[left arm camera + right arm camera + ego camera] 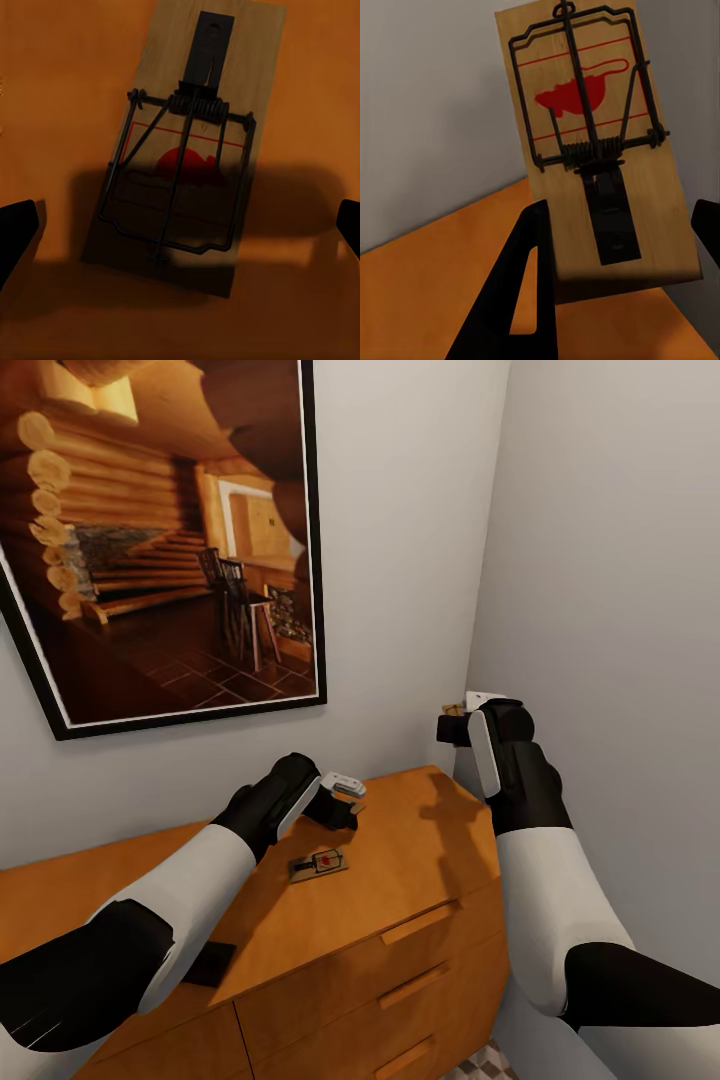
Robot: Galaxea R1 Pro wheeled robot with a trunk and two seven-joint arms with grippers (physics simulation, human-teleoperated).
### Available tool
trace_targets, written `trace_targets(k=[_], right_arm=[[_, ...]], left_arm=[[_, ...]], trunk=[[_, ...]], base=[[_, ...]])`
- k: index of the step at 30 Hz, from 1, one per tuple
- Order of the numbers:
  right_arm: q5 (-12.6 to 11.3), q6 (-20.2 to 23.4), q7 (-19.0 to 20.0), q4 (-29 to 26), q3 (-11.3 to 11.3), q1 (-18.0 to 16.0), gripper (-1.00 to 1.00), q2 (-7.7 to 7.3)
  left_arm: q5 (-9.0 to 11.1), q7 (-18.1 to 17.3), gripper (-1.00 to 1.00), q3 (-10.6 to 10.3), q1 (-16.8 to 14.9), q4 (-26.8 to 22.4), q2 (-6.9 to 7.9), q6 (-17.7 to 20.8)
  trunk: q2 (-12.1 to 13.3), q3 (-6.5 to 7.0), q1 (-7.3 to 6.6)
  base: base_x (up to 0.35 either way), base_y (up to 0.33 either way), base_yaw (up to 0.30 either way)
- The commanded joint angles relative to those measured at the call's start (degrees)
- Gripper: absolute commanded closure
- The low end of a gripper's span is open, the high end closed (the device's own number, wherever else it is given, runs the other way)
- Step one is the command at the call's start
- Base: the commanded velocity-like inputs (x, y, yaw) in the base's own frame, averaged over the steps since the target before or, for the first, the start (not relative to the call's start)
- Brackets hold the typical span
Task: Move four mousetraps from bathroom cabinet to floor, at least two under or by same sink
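The left gripper [350, 800], jaws spread wide, hovered directly over a mousetrap [319, 864] lying flat on the cabinet [430, 860], its long axis crossing the finger line; the right gripper [462, 722] held another

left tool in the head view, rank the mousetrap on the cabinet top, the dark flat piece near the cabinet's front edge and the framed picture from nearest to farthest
From the left tool:
1. The mousetrap, lying on the cabinet top just below the tool.
2. The dark flat piece, farther back along the arm, by the front edge.
3. The framed picture, up on the wall behind.
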Motion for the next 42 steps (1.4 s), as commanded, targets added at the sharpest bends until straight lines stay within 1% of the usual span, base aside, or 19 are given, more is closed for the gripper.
trace_targets(k=[1, 9, 20, 42], right_arm=[[-0.36, 0.17, -0.33, -0.04, -0.10, -0.05, 1.00, 0.04], [-0.41, 0.17, -0.37, 0.02, -0.10, -0.05, 1.00, 0.02], [-0.41, 0.17, -0.37, 0.05, -0.10, -0.05, 1.00, 0.01], [-0.42, 0.17, -0.38, 0.05, -0.03, -0.05, 1.00, 0.01]], left_arm=[[0.56, 0.32, -1.00, -0.21, -0.06, -0.03, 0.05, 0.22], [0.56, 0.33, -1.00, -0.27, -0.06, 0.68, 0.14, 0.22], [0.45, 0.29, -1.00, -0.25, -0.06, 5.24, 0.21, 0.22], [0.16, 0.16, -1.00, -0.35, -0.03, 5.83, 0.25, 0.11]], trunk=[[-0.04, -0.07, 0.00], [-0.04, -0.07, 0.00], [-0.04, -0.07, 0.00], [-0.04, -0.07, 0.00]], base=[[0.000, 0.000, 0.000], [0.000, 0.000, 0.000], [0.000, 0.000, 0.000], [0.000, 0.000, 0.000]])
